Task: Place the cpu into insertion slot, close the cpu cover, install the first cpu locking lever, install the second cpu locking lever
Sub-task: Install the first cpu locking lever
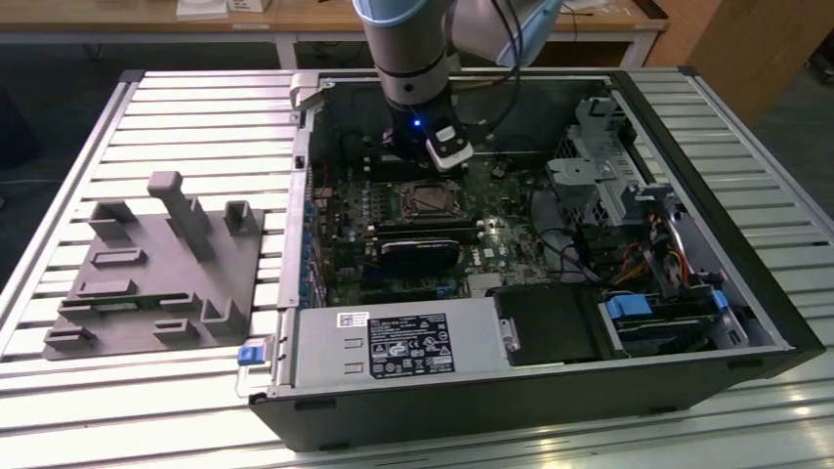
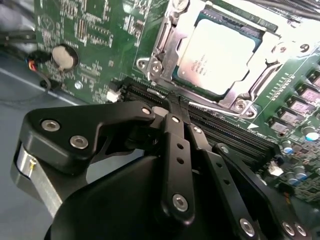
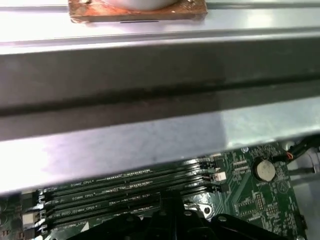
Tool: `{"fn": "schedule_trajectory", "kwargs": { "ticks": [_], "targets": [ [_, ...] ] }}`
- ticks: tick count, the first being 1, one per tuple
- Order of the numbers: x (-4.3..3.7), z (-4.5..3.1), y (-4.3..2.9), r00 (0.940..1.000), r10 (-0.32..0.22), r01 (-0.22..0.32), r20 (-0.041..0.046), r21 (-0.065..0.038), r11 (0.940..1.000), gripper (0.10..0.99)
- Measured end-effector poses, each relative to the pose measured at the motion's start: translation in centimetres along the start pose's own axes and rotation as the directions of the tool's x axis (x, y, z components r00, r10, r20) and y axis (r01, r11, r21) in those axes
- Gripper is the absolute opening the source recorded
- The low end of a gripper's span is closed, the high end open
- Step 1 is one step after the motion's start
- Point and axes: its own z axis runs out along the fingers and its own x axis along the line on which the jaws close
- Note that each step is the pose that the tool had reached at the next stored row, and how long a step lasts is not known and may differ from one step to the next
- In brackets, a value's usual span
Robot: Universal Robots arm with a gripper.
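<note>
The gripper [image 2: 172,102], its fingers pressed together on nothing, hovers over the memory slots [image 2: 220,125] just beside the cpu [image 2: 215,55] (already seated under the cpu cover [image 2: 167,47]).

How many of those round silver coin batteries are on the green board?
1. The coin battery sits on the green board, off to one side of the cpu in both wrist views; others may be hidden.
</note>
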Motion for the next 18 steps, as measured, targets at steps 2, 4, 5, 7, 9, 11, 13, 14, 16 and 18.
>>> {"fn": "schedule_trajectory", "kwargs": {
  "ticks": [2,4,5,7,9,11,13,14,16,18],
  "targets": [
    [0.06,0.08,0.06,0.9999,0.015,-0.015,0.0035,0.003,0.9999,0.106],
    [0.17,0.16,0.19,0.9997,0.025,-0.025,0.0057,0.005,0.9997,0.106],
    [0.23,0.19,0.26,0.9996,0.029,-0.029,0.0067,0.006,0.9996,0.106],
    [0.34,0.24,0.41,0.9993,0.037,-0.037,0.0087,0.007,0.9993,0.106],
    [0.44,0.29,0.54,0.9989,0.045,-0.045,0.0105,0.009,0.9989,0.106],
    [0.48,0.35,0.59,0.9984,0.055,-0.055,0.0131,0.011,0.9984,0.106],
    [0.49,0.41,0.58,0.9974,0.070,-0.070,0.0172,0.016,0.9974,0.106],
    [0.49,0.44,0.58,0.9968,0.077,-0.078,0.0192,0.018,0.9968,0.106],
    [0.50,0.49,0.57,0.9955,0.092,-0.092,0.0229,0.021,0.9955,0.106],
    [0.52,0.54,0.55,0.9942,0.104,-0.105,0.0261,0.024,0.9942,0.106]
  ]
}}
